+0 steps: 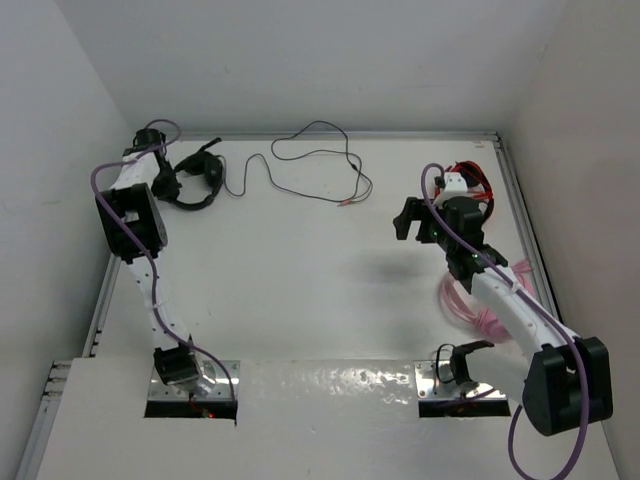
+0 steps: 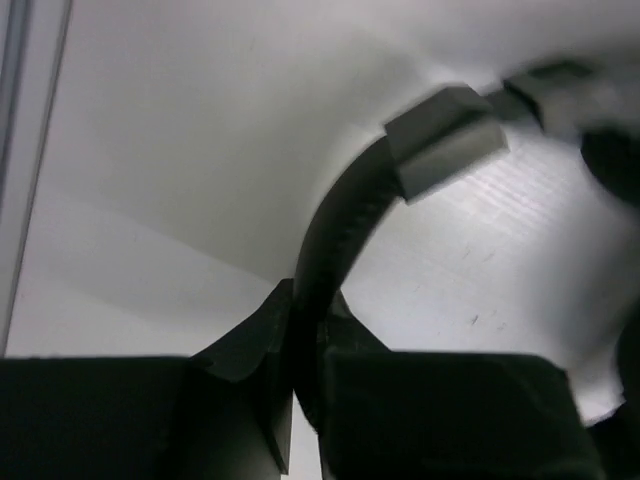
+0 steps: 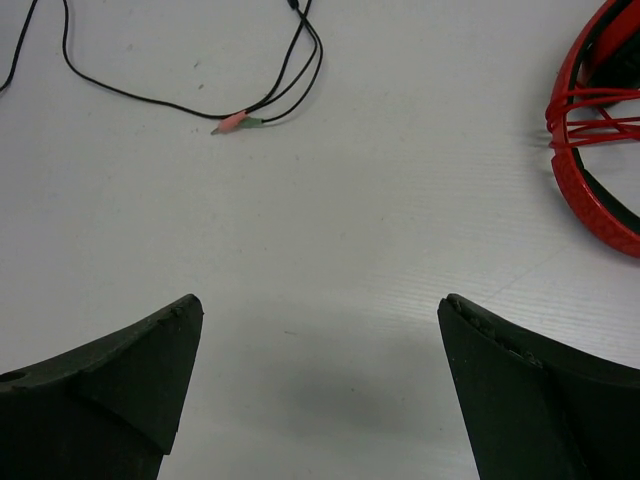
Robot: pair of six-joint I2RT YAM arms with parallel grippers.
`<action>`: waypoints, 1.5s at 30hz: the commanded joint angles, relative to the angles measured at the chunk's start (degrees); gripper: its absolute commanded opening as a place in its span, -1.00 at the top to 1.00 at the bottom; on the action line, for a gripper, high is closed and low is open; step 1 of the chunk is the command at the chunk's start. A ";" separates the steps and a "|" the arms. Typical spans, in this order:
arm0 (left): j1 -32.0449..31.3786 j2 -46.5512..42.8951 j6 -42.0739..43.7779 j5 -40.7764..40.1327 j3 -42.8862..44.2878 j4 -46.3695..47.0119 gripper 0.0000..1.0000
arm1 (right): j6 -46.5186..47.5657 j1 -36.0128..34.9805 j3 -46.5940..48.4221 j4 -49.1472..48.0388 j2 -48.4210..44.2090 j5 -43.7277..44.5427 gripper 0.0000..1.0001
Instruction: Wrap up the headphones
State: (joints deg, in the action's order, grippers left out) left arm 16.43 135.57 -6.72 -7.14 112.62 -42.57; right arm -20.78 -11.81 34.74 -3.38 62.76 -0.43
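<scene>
The black headphones [image 1: 198,180] lie at the far left of the table, boom mic pointing back. My left gripper [image 1: 166,182] is shut on their headband; in the left wrist view the black band [image 2: 345,220] rises from between the closed fingers [image 2: 250,350]. The thin black cable [image 1: 300,160] trails right in loose loops and ends in pinkish plugs [image 1: 346,203], which also show in the right wrist view [image 3: 232,122]. My right gripper [image 1: 408,220] is open and empty, held above the bare table right of the plugs; it shows wide open in its wrist view [image 3: 320,310].
Red headphones [image 1: 470,180] lie at the far right behind the right arm, and also show in the right wrist view [image 3: 590,190]. Pink headphones [image 1: 470,305] lie under the right forearm. White walls close the table at the left, back and right.
</scene>
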 commanded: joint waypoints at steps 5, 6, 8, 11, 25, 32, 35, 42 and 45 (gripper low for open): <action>-0.43 -3.70 2.76 9.10 0.06 3.19 1.00 | 6.35 -2.42 1.99 3.19 -0.98 -3.25 -0.96; -0.52 -5.56 3.03 12.46 -0.55 2.84 1.00 | 9.49 -2.95 3.30 6.33 -0.63 -4.22 -0.96; -1.13 -12.58 3.64 20.70 -1.60 1.61 1.00 | 13.54 -3.30 6.02 10.64 0.25 -7.55 -0.96; -2.18 -22.49 4.78 28.20 -3.36 0.56 1.00 | 15.76 -3.48 8.14 13.22 1.22 -10.81 -0.96; -10.09 -43.54 0.66 28.14 0.67 -9.54 1.00 | 22.80 -18.07 29.05 -11.99 29.92 -13.20 -0.98; -13.70 -45.04 -0.22 32.18 4.53 -10.96 1.00 | 21.14 -20.00 37.15 -16.92 40.41 -12.34 -0.98; -14.05 -44.69 -0.31 34.90 6.38 -10.87 1.00 | 17.00 -20.00 36.36 -21.56 42.00 -12.31 -0.98; -14.23 -43.11 -1.19 35.09 4.90 -10.26 1.00 | 6.46 -20.26 40.84 -24.13 48.94 -15.03 0.59; -14.23 -42.49 -2.24 35.88 3.67 -9.29 1.00 | 4.52 -20.88 40.93 -23.61 49.56 -15.57 1.00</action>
State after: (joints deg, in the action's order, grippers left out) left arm 2.31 92.88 -6.35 26.41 116.44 -55.64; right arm -11.79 -31.70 72.88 -22.72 112.44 -14.13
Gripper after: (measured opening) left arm 0.077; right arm 0.053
